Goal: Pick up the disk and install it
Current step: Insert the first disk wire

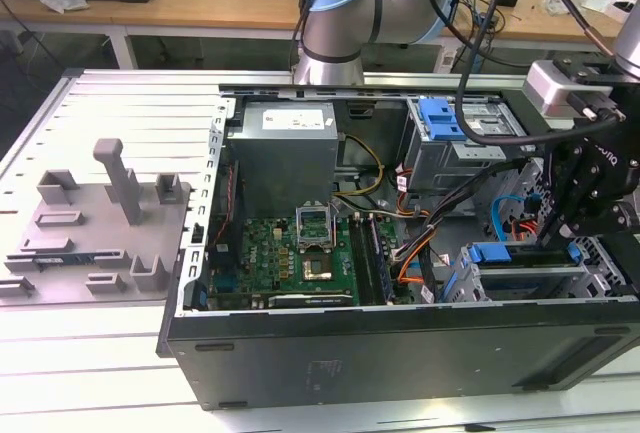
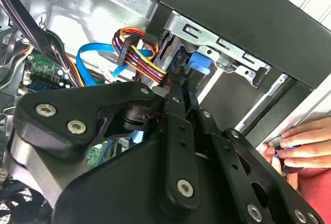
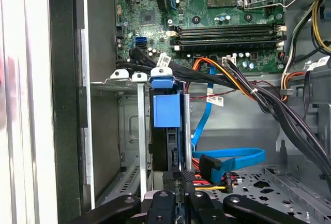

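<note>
The disk (image 3: 166,111) stands on edge in the drive cage (image 3: 120,131) at the case's front corner, its blue carrier rail facing the first wrist camera. In the exterior view the disk (image 1: 522,275) lies in the bay at the view's right, blue rail on top. My gripper (image 1: 556,237) hangs over that bay. Its black fingertips (image 3: 176,178) are pinched together on the disk's thin edge. In the second wrist view my gripper (image 2: 176,90) points at the blue rail (image 2: 199,61) inside the metal cage.
Orange, black and blue cables (image 3: 227,157) run close beside the bay. The motherboard (image 1: 300,253) and power supply (image 1: 285,148) fill the open case. A second cage with a blue latch (image 1: 442,116) sits at the back. A person's hand (image 2: 300,149) rests outside the case wall. A grey fixture (image 1: 100,223) stands at the exterior view's left.
</note>
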